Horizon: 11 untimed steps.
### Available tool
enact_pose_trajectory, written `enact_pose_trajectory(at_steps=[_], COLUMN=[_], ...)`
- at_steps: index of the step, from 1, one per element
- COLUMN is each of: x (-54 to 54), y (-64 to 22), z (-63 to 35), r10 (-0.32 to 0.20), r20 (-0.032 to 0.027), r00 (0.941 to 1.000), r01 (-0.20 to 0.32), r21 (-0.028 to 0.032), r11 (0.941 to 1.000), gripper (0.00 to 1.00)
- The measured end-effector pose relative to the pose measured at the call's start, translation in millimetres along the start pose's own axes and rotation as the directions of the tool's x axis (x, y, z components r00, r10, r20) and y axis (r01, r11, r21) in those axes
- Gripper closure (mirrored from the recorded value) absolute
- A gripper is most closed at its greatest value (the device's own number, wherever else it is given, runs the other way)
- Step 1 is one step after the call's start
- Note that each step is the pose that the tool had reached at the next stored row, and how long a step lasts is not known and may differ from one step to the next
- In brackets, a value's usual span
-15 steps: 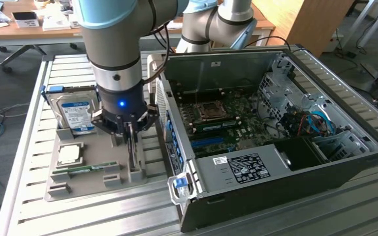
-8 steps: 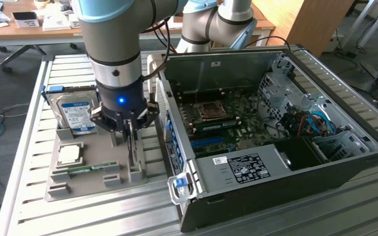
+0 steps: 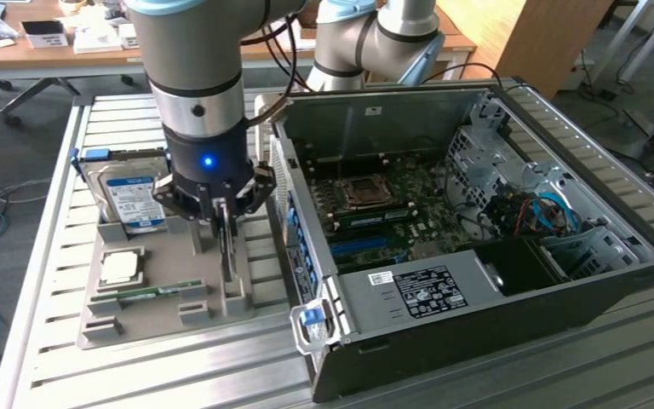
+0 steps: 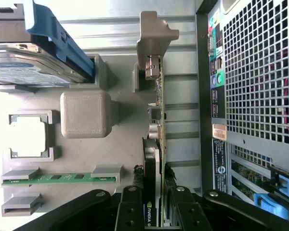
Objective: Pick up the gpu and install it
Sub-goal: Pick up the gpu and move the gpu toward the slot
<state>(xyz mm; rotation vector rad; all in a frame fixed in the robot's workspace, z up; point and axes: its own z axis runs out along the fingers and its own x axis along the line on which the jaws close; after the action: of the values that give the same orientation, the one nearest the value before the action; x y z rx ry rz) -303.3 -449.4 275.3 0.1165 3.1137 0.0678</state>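
Along the side of the grey holder tray nearest the open computer case, the gpu is upright with its long edge down, at the tray's slotted blocks. This posture seems deliberate: with the card upright, both flat faces are free to be taken from above. The gripper has its fingers closed against those two faces, one on each side, at the end of the card away from its silvery bracket. That leaves the bracket and the bottom edge clear. I cannot tell whether the card has lifted at all from the tray.

The tray lies on the slatted tabletop toward its edge on the exterior view's left, and the case takes up the side on the exterior view's right, just beside the tray. The case lies on its side with the panel off, so the motherboard faces upward, probably so that a card held edge-down can go in from above.

Other parts sit in their own pockets of the tray, well apart from the grip: a blue-labelled hard drive propped upright, a processor chip lying flat, and a narrow RAM stick lying near the tray's front.
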Motion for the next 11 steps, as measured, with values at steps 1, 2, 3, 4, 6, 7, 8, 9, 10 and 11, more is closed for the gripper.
enact_pose_trajectory(at_steps=[1,2,3,4,6,7,8,9,10,11], x=[-0.1,-0.1,-0.1,-0.2,-0.2,-0.2,-0.3,-0.3,-0.3,-0.3], y=[0.1,0.2,0.2,0.3,0.4,0.4,0.5,0.5,0.6,0.6], z=[-1.9,-3.7,-5.1,-6.5,-8.5,-9.4,-10.5,-11.7,-13.1,-14.4], r10=[0.0,0.0,0.0,0.0,0.0,0.0,0.0,0.0,0.0,0.0], r20=[0.0,0.0001,0.0,0.0,0.0,0.0001,0.0001,0.0,0.0,0.0], r00=[1.0,1.0,1.0,1.0,1.0,1.0,1.0,1.0,1.0,1.0], r01=[0.0,0.0,0.0,0.0,0.0,0.0,0.0,0.0,0.0,0.0], r21=[0.0,-0.0001,-0.0001,-0.0001,0.0,-0.0001,-0.0001,-0.0001,-0.0001,0.0], r11=[1.0,1.0,1.0,1.0,1.0,1.0,1.0,1.0,1.0,1.0], gripper=[0.73,0.73,0.73,0.73,0.73,0.73,0.73,0.73,0.73,0.73])
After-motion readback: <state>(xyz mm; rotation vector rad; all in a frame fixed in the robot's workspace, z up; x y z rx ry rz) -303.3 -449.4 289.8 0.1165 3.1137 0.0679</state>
